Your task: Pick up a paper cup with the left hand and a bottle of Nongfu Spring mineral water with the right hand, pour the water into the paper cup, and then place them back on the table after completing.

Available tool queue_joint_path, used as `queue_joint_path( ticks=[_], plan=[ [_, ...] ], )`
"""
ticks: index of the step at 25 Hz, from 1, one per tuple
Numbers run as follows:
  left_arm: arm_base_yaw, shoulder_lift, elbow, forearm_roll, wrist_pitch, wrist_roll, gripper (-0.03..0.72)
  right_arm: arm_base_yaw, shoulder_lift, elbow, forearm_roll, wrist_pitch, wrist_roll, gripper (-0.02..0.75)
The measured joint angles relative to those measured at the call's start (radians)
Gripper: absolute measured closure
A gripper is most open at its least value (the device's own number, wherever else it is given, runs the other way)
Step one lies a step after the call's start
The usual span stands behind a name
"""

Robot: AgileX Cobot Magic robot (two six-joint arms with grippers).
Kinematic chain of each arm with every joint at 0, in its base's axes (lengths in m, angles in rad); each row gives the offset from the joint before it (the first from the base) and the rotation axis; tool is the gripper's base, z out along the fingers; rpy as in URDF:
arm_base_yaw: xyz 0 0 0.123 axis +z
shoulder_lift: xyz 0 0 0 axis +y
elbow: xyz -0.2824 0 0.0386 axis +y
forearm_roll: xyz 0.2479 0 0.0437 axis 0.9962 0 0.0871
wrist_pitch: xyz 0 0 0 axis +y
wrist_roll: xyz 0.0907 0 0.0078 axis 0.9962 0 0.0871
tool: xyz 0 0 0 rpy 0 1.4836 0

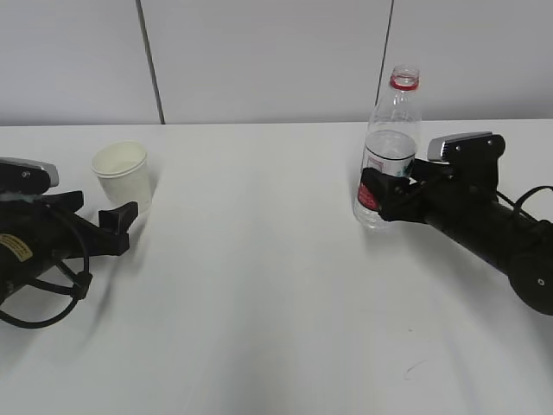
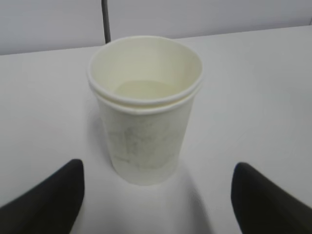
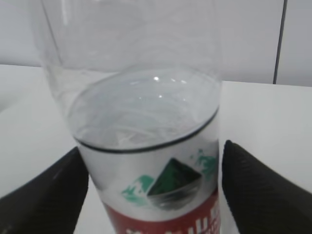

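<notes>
Bottle point(image 3: 151, 146) between right fingers point(image 3: 44, 195); cup point(image 2: 145, 107) beyond left fingers point(image 2: 48, 200).

bare table point(image 1: 259, 285) between cup point(image 1: 121, 173), bottle point(image 1: 389, 151)

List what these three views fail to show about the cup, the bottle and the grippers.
- Clear plastic water bottle: right wrist view crops its neck and base.
- Right gripper: exterior view cannot settle contact with the bottle.
- White paper cup: blur hides whether it holds liquid.
- Left gripper: frame edge crops it.

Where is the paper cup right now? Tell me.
The paper cup stands upright on the table at the left of the exterior view, just ahead of the left hand, whose open fingers have not closed on it.
</notes>
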Motion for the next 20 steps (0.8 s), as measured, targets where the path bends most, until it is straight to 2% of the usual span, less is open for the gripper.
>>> queue_joint_path(
  ticks=[10, 16, 20],
  plan=[
    [0.0, -0.002, 0.0, 0.009, 0.0, 0.0, 0.123, 0.0, -0.083, 0.152, 0.067, -0.021, -0.053, 0.098],
    [0.0, -0.065, 0.015, 0.014, 0.002, 0.0, 0.123, 0.0, -0.192, 0.247, 0.069, -0.021, -0.073, 0.11],
    [0.0, -0.123, 0.02, 0.016, 0.022, 0.0, 0.134, 0.0, -0.285, 0.288, 0.07, 0.033, -0.074, 0.12]
  ],
)
